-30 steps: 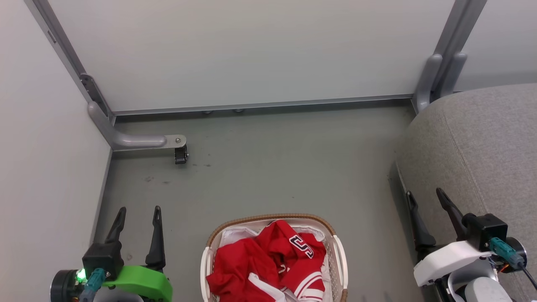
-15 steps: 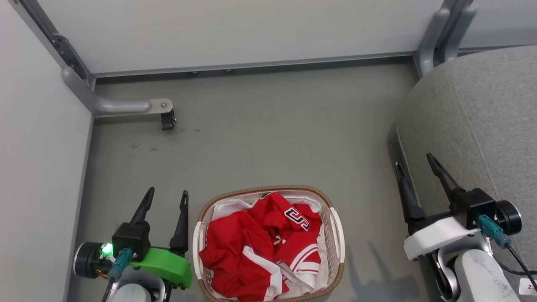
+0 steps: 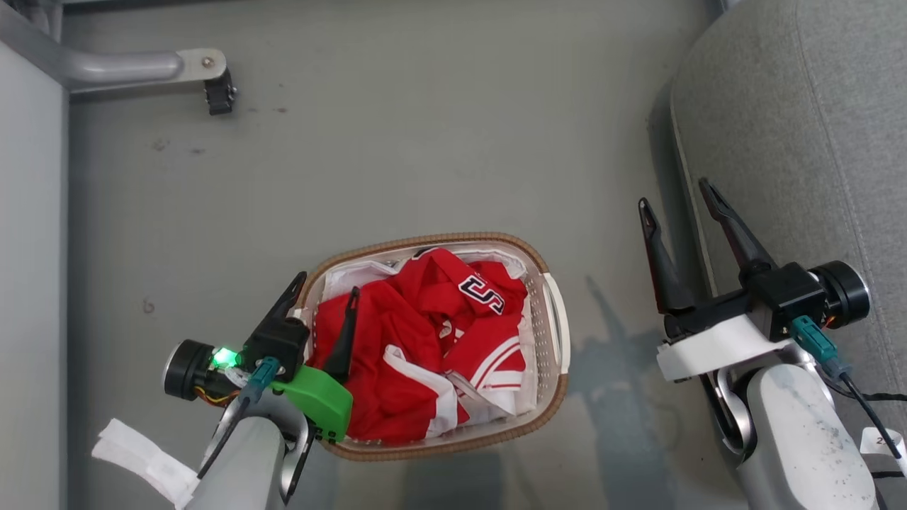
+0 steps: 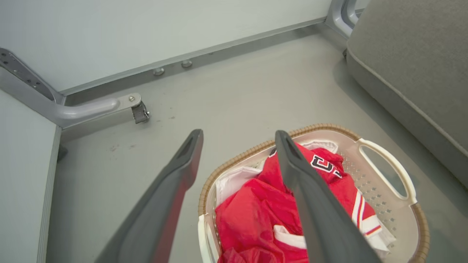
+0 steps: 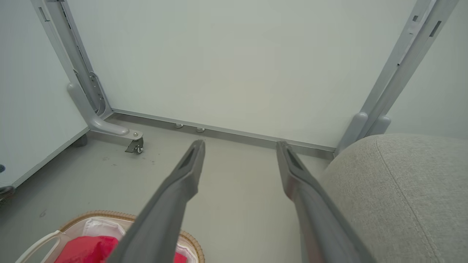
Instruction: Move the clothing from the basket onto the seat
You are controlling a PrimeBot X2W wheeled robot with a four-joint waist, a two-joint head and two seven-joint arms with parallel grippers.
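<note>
My left tool (image 3: 327, 283) is spread wide with nothing in it. It sits over the left end of the small oval white plastic basket with a brown woven rim (image 3: 425, 239). One finger crosses the rim, the other lies over the crumpled bright red jersey with white striped trim (image 3: 397, 340). I can't tell whether that finger touches the cloth or hangs above it.

The jersey is in the basket, heaped, taking up most of it. The black-and-white letter patch (image 3: 482, 294) faces up near the far side, creased, letters hard to read. The white cloth liner (image 3: 354, 272) peeks out at the far left under the red. The jersey's near left corner and the rim there are hidden behind my green wrist mount (image 3: 319, 400). The basket stands on the grey floor (image 3: 425, 142).

My right tool (image 3: 673, 193) is wide open too, empty, between the basket and the big grey fabric seat cushion (image 3: 801, 106). It is apart from the basket and just beside the seat's rounded edge. The outer finger overlaps that edge in the head view, contact unclear. The seat is cut off at the top and right. In the right wrist view the basket is cut by the bottom edge and partly behind a finger.

A grey metal bracket with a small castor (image 3: 212, 78) is at the far left, its frame cut off. There is a white strip (image 3: 142, 457) by my left forearm; I can't make out what it is.
</note>
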